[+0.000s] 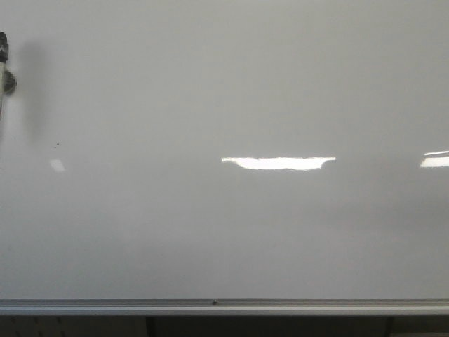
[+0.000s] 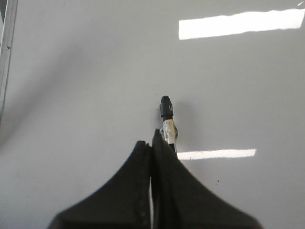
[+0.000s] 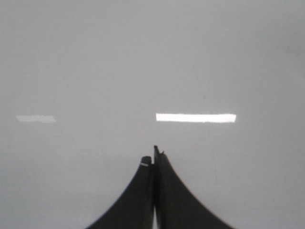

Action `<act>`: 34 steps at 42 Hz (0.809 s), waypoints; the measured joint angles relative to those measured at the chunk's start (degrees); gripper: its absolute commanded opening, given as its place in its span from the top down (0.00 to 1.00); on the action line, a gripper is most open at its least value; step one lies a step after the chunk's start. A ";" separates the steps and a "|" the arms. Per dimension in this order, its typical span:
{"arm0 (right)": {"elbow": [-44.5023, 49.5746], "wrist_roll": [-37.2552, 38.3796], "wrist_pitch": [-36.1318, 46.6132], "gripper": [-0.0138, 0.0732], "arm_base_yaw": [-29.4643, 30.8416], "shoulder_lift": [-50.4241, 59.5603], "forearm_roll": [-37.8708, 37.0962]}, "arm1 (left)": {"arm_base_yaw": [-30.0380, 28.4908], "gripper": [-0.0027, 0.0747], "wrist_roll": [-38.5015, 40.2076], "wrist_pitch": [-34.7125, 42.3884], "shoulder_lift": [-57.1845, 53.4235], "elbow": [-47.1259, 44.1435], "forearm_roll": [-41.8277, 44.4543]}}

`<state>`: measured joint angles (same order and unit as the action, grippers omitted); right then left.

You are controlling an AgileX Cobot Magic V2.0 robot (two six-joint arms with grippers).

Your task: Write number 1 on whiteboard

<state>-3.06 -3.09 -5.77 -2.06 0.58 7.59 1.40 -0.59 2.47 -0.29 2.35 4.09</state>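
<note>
Whiteboard (image 1: 224, 91) has no number 1 yet. Left pincer (image 2: 152, 143) is closed near a marker (image 2: 167, 121), empty; right pincer (image 3: 153, 160) is closed, empty. Writing's all left.

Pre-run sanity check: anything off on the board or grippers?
Nothing damaged or spilled. The whiteboard shows no stroke, only glare and a tiny dark speck at left. The left gripper is shut near a marker, empty. The right gripper is shut, empty.
</note>
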 measured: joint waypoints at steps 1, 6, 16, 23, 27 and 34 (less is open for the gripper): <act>-1.23 0.00 -0.28 0.92 0.00 0.00 0.10 | 0.00 0.99 0.00 -0.78 0.00 1.05 -0.15; -7.32 0.00 -2.79 0.92 0.00 0.00 0.10 | 0.00 0.99 0.00 -5.36 0.00 8.77 -0.45; -20.52 0.00 -11.32 0.92 0.00 -6.23 -0.11 | 0.00 0.99 0.00 -17.53 3.08 26.87 -0.59; -27.99 0.00 -19.12 0.92 0.00 -14.73 -0.09 | 0.00 0.99 0.00 -28.45 11.16 37.16 -0.59; -30.11 0.00 -22.36 0.92 0.00 -19.10 -0.09 | 0.00 0.99 0.00 -33.24 15.43 39.41 -0.59; -30.25 0.00 -27.06 0.92 0.00 -25.53 -0.09 | 0.00 0.99 0.00 -39.90 21.49 39.72 -0.62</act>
<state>-33.30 -3.09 -32.83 -2.06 -24.95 7.50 1.40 -0.59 -37.43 21.20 42.08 3.47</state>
